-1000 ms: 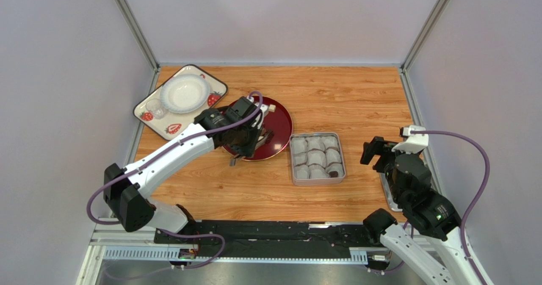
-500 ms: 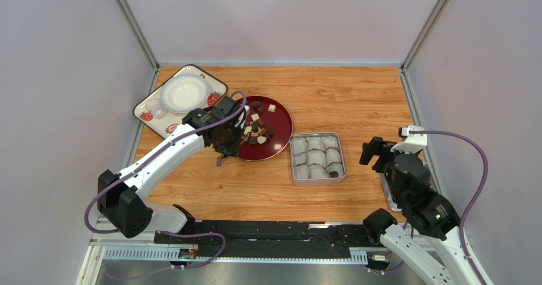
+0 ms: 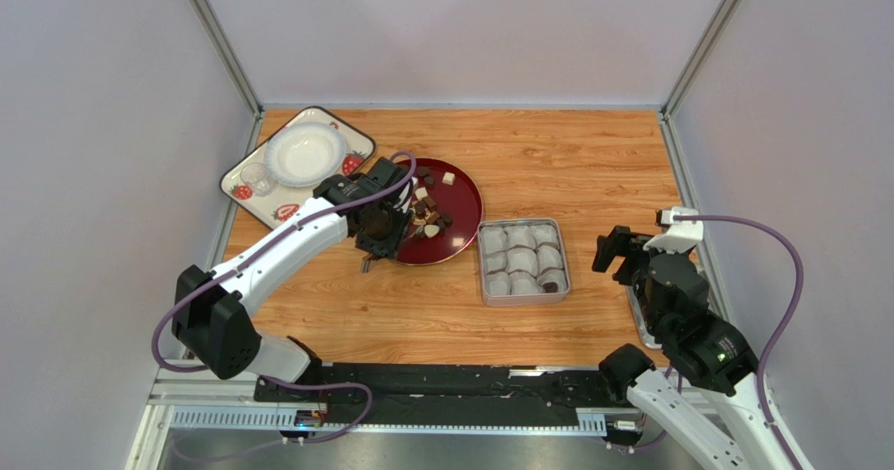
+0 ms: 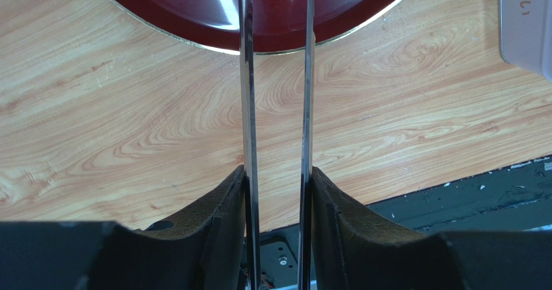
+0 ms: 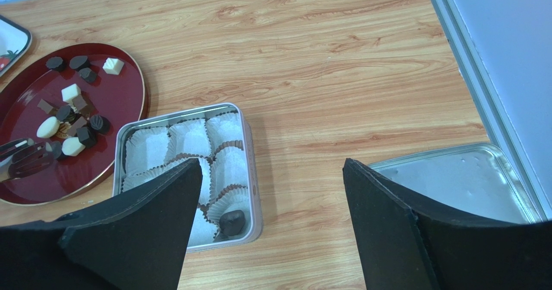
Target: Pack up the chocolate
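The left pincer is clamped on the tweezers, its fingers pressing the two thin blades from outside; the blades stand a little apart. They reach over the near edge of the red plate, and I cannot tell whether anything sits between their tips. Most of the chocolate, dark and cream pieces, lies loose on that plate, just left of the tin. One dark piece sits in a paper cup at the tin's near right corner. The right pincer hangs wide open with nothing in it, above the worktop between the tin and the lid. A strawberry tray with a white bowl lies at the far left.
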Robot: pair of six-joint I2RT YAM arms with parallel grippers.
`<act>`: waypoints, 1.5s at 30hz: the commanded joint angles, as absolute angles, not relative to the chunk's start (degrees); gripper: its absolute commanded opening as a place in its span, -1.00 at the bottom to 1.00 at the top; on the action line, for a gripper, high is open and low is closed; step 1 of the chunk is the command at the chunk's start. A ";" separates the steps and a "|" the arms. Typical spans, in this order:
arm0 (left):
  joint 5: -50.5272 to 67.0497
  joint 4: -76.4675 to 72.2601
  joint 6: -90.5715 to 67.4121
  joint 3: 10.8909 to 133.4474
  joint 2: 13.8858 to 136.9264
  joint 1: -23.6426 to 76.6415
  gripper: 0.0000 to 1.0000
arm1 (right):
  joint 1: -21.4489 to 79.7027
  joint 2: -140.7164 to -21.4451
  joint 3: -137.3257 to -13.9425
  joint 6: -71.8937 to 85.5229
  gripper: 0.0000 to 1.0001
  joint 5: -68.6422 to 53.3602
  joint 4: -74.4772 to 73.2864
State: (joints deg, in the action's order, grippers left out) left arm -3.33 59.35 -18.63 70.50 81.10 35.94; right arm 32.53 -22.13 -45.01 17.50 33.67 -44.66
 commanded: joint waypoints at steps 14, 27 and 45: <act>-2.98 58.44 -15.65 74.00 83.14 35.68 -0.02 | 32.43 -21.80 -45.09 16.61 0.68 33.49 -42.10; -3.61 57.75 -15.12 75.23 85.69 34.54 -0.01 | 32.43 -21.80 -45.09 16.61 0.68 33.49 -42.19; -0.70 60.82 -16.61 77.43 83.59 34.54 -0.35 | 32.43 -21.71 -45.09 16.61 0.68 33.49 -42.10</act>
State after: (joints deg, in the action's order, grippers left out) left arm -1.54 58.83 -16.36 74.35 88.18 34.72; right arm 32.53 -22.13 -44.93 17.47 33.52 -44.66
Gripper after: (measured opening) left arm 0.384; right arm 0.840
